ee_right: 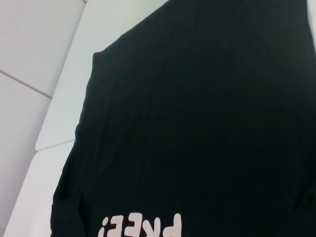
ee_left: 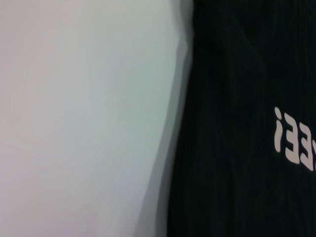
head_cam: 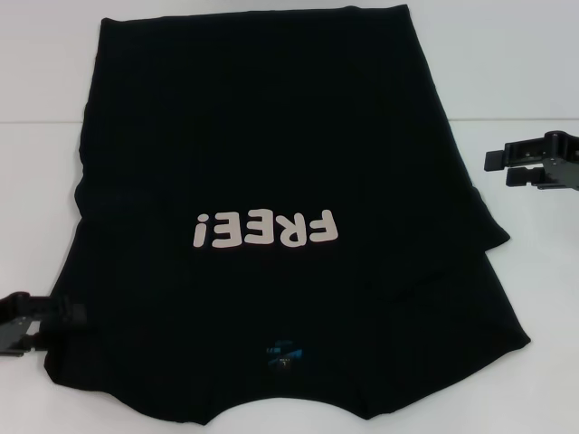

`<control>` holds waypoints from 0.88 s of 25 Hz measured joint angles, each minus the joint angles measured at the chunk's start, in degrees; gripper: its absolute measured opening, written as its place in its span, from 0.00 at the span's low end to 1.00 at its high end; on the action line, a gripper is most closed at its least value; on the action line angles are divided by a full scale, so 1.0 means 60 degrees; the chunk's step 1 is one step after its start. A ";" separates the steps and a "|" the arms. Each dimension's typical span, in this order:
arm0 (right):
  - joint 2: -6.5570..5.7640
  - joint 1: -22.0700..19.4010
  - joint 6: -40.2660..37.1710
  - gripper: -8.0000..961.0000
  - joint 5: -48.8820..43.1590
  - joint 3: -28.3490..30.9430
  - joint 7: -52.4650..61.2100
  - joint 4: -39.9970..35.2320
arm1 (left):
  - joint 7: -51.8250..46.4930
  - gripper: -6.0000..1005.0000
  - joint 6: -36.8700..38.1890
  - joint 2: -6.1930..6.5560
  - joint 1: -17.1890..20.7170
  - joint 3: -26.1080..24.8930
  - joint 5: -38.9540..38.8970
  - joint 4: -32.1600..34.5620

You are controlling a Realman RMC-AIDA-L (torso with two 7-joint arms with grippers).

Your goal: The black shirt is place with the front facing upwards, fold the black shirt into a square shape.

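Both grippers flank the black shirt [head_cam: 280,181], spread print-up on the white table [head_cam: 507,81]: left gripper [head_cam: 20,324] touching its near sleeve edge, right gripper [head_cam: 516,165] apart, apparently positioned for folding; left fingers open, right part open

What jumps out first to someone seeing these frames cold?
The black shirt fills most of the white table, front up, its pale "FREE!" lettering near the middle, upside down from the head view. The left gripper sits at its near left edge, the right gripper off its right side.
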 joint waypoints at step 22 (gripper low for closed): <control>-0.0075 -0.0204 -0.0339 0.61 -0.0062 -0.0060 -0.0285 -0.0004 | 0.0280 0.18 0.0435 0.0053 -0.0115 0.0082 -0.0323 0.0110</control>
